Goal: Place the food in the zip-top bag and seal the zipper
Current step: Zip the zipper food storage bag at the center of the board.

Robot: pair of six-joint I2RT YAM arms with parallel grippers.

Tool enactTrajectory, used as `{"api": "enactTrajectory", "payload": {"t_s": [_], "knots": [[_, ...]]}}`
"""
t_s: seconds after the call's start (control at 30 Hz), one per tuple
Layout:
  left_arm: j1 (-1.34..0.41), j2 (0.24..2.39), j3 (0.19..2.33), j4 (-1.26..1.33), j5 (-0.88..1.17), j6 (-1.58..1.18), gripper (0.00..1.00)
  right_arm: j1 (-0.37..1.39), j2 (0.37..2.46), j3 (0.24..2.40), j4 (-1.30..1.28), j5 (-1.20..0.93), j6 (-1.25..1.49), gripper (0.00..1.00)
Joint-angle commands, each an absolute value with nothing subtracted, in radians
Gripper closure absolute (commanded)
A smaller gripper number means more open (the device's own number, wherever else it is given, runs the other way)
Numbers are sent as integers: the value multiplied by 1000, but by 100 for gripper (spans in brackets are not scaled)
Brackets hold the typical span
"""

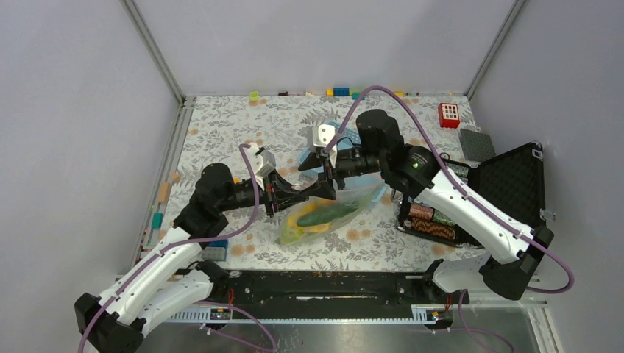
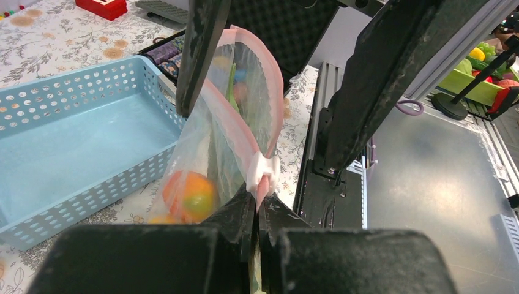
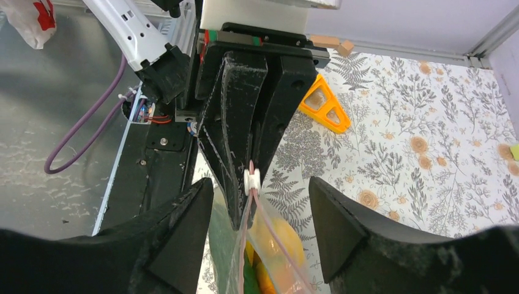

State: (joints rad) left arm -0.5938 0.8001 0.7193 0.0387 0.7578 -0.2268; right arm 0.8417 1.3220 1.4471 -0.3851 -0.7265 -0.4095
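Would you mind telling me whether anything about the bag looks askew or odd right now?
Yes: the shut left gripper pinches the pink zipper of the zip-top bag beside the white slider, but beyond it the two strips bow apart. The food is inside; the open right gripper straddles the strip.

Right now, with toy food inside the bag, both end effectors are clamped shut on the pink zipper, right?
Not both. The left end effector is shut on the zipper, but the right wrist view shows the right end effector open, its fingers apart either side of the zipper. Food is inside the zip-top bag.
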Motion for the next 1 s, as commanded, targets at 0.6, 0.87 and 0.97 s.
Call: {"api": "enactTrajectory", "payload": {"t_s": [0.6,0.87,0.97], "knots": [[-610,767,757,80,732,-184,100,883,1389,1511,-471,-716,-424,82],[-609,679,702,134,621,-201,100,881,1354,1481,-500,-639,-438,86],[-610,643,676,149,596,-211,100,882,1341,1476,-521,-622,-450,86]]}}
